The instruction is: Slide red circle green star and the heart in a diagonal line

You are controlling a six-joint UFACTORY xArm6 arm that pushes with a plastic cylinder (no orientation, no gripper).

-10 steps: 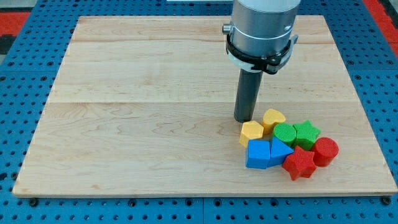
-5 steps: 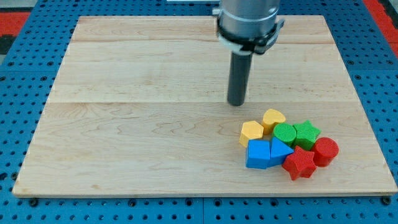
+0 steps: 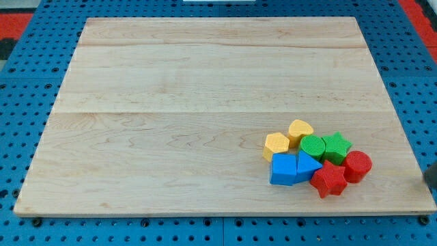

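The blocks sit in one tight cluster at the board's lower right. The red circle is at the cluster's right end. The green star touches it on its upper left. The yellow heart is at the cluster's top, left of the green star. Only a dark sliver shows at the view's right edge, to the right of the red circle and off the board. It may be my rod. Its tip cannot be made out.
Also in the cluster are a green circle, a yellow hexagon, a blue cube, a blue triangle and a red star. The wooden board lies on a blue pegboard.
The rod stood just above the yellow hexagon, moved up and left, then left the board. Now only a dark sliver shows at the right edge. No block has moved.
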